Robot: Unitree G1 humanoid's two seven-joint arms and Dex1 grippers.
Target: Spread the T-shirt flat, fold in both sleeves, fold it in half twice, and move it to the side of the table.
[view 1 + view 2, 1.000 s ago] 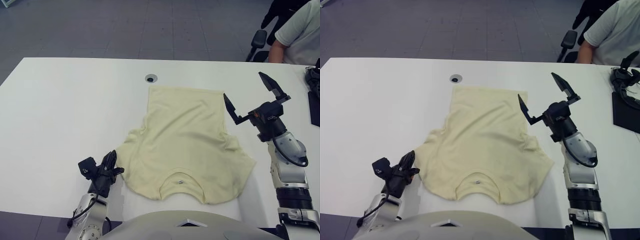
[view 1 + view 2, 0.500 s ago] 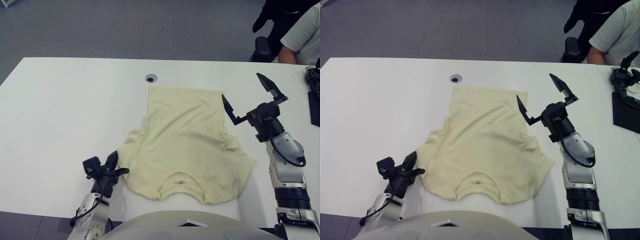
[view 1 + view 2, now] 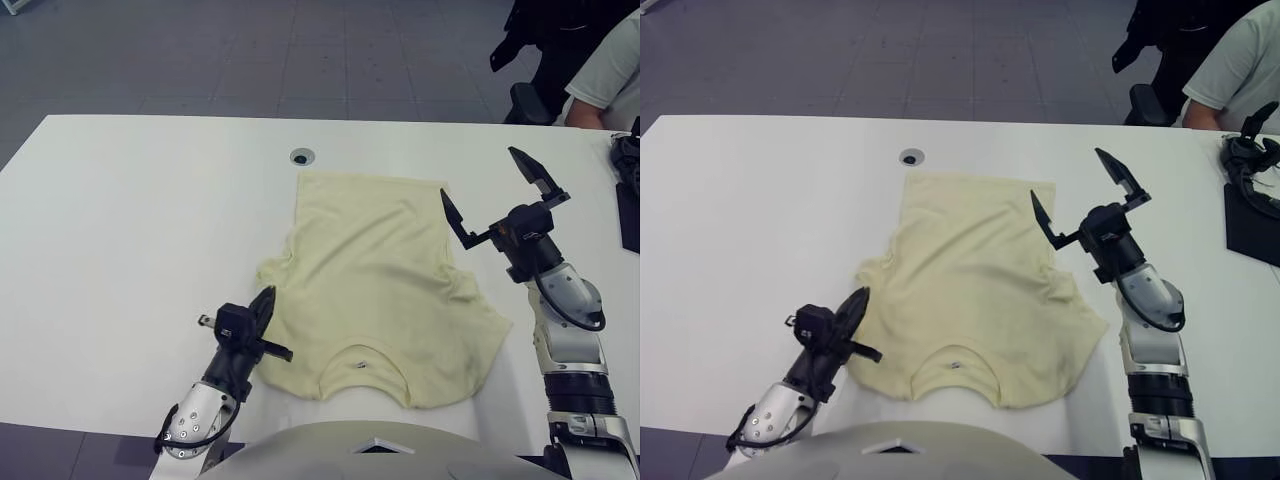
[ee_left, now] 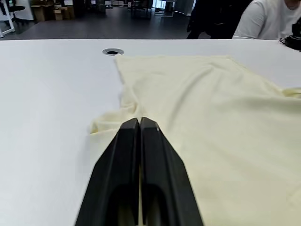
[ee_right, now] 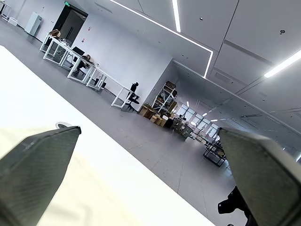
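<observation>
T-shirt [image 3: 375, 290] lying flat on desk [image 3: 130, 220], collar [image 3: 362, 362] toward robot, left sleeve [image 3: 272, 275] bunching. Cloth looking soft, light, limp — pinching sleeve edge or bottom corners seeming best. Left tool [image 4: 139, 122] closed tight at left sleeve; right tool [image 3: 480, 175] hovering, spread wide, beside shirt. Desk smooth — cable hole [image 3: 302, 157] beyond shirt; grey floor [image 3: 250, 50] behind.

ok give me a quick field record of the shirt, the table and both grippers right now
T-shirt: pale yellow, lying on the white table, collar nearest the robot
left sleeve: bunched inward, not flat
right sleeve: spread out
left gripper: shut, low, tips at the bunched sleeve; cannot tell if it pinches cloth
right gripper: wide open, raised beside the shirt's right edge
folding: no neat fold made yet
cable hole: round, in the table just past the hem
</observation>
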